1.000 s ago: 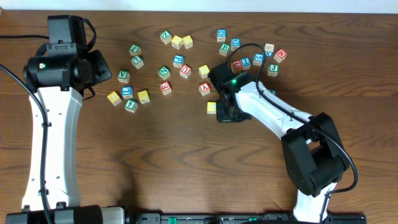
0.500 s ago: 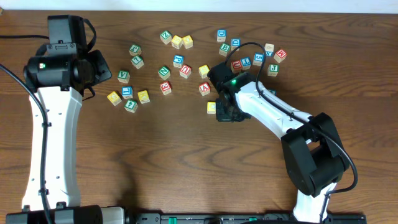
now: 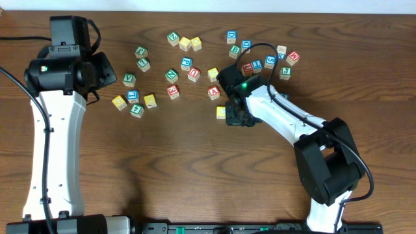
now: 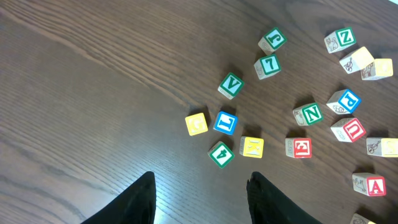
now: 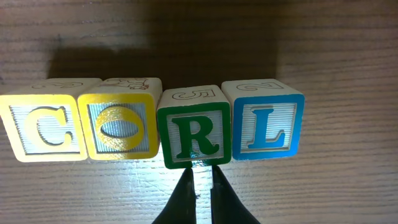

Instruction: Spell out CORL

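Note:
In the right wrist view, four cubes stand side by side in a row on the wooden table: a yellow C [image 5: 42, 127], a yellow O [image 5: 118, 126], a green R [image 5: 194, 127] and a blue L [image 5: 263, 121]. My right gripper [image 5: 202, 171] is shut, and its tips touch the lower edge of the R cube. From overhead the right gripper [image 3: 235, 118] covers most of the row; only a yellow cube [image 3: 221, 112] shows at its left. My left gripper [image 4: 200, 180] hangs open above bare table with nothing between its fingers, short of the loose cubes.
Loose letter cubes lie scattered across the far half of the table. Among them are a red A cube [image 3: 214, 92], a green V cube [image 4: 231, 85] and a cluster at the back right [image 3: 270, 62]. A black cable [image 3: 260, 49] arcs over that cluster.

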Controlling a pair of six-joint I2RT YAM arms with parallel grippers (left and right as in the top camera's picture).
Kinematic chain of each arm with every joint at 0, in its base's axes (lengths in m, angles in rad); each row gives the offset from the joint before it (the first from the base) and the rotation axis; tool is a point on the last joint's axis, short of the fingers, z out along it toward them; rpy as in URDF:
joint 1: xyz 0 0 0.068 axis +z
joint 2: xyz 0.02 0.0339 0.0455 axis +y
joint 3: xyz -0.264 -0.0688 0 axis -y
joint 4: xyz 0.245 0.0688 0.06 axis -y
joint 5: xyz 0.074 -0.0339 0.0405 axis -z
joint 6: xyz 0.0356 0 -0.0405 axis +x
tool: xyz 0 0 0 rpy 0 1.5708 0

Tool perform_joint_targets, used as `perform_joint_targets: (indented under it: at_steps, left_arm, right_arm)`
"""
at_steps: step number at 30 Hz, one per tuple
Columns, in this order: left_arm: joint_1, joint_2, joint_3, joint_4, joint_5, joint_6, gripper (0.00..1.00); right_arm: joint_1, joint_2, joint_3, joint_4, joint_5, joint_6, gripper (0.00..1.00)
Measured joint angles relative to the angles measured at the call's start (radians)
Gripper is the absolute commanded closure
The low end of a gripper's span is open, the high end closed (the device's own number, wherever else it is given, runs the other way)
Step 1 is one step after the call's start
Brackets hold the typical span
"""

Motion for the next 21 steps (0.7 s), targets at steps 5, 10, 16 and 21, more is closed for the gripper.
perform_joint_targets:
  at_steps: [5, 10, 16, 21]
  left_arm:
    - [0.000, 0.000, 0.000, 0.000, 0.000, 0.000, 0.53]
    - [0.000, 0.000, 0.000, 0.000, 0.000, 0.000, 0.53]
    - [0.000, 0.000, 0.000, 0.000, 0.000, 0.000, 0.53]
    - [0.000, 0.000, 0.000, 0.000, 0.000, 0.000, 0.53]
  right_arm:
    - [0.000, 0.000, 0.000, 0.011, 0.000, 0.000, 0.95]
    - [0.000, 0.000, 0.000, 0.014, 0.000, 0.000, 0.95]
    - [0.000, 0.000, 0.000, 0.019, 0.000, 0.000, 0.99]
    - [0.000, -0.001, 0.000, 0.021, -0.004, -0.001, 0.99]
